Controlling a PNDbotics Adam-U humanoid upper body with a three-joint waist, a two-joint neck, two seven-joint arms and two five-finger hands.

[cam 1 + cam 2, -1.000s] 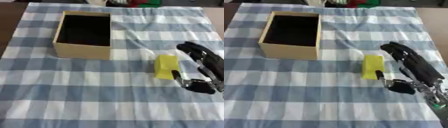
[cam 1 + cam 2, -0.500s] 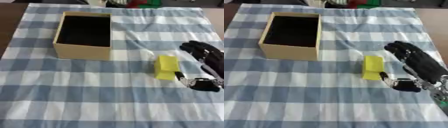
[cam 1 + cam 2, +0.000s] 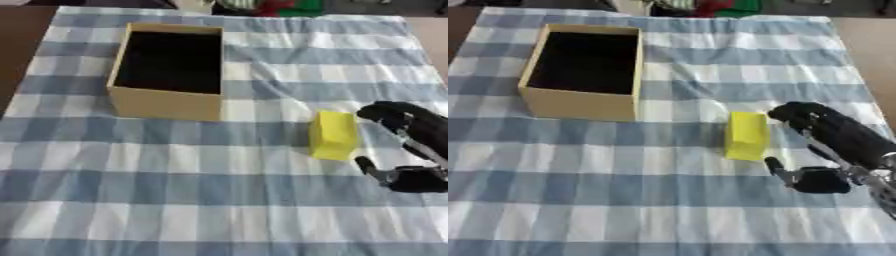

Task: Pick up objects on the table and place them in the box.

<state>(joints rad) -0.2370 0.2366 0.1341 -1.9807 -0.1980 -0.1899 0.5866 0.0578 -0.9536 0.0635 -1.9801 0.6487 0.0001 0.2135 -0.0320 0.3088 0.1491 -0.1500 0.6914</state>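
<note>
While its wrist runs off-frame, right hand (image 3: 833, 145) sits spread beside yellow block (image 3: 747, 135) — not touching.

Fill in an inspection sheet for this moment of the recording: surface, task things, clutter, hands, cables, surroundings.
Surface: table covered by a blue and white checked cloth, slightly creased towards the far side.
Task things: open tan cardboard box with a dark inside, far left, nothing seen in it; yellow rectangular block lying on the cloth to the box's right, not yet picked up.
Clutter: nothing seen on the cloth.
Hands: black right hand just right of the block, fingers curved beside its far end and thumb near its close end; contact cannot be told. Left hand not in view.
Cables: nothing seen.
Surroundings: brown tabletop past the cloth's right edge; red and green things at the far edge, too blurred to name.
</note>
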